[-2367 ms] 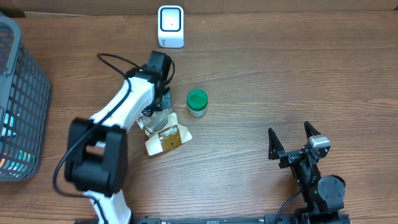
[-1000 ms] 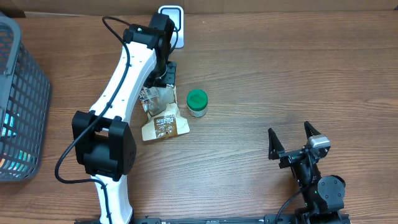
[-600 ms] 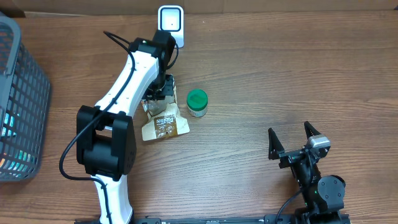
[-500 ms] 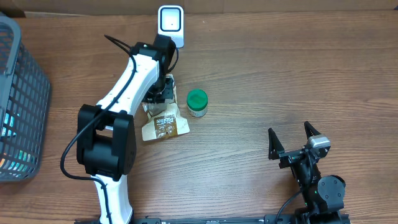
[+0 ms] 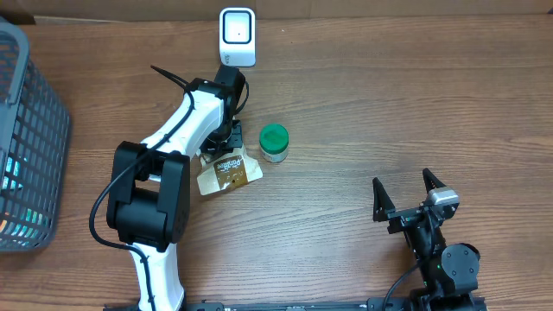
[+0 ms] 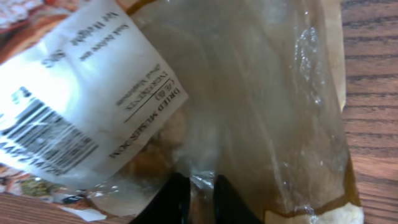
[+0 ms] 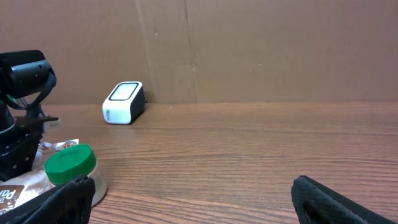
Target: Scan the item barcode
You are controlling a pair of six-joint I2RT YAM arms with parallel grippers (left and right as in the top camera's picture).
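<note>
The basket (image 5: 34, 130) is screening its contents behind its grid. The left end effector (image 5: 226, 136) is lowering short of the scanner (image 5: 237, 36), settling the pouch (image 5: 232, 170) on the bench (image 5: 389, 104) beside the jar (image 5: 274, 142); its fingers (image 6: 176, 199) are nearly together on the film, grasping or released I cannot tell. The right end effector (image 5: 403, 188) is gaping idle

Bright, even light; bag (image 6: 249, 93) blurred, glaring close-up.

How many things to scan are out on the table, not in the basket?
2. A brown pouch lies left of the middle, and a green-lidded jar stands just right of it. The grey basket may hide more.
</note>
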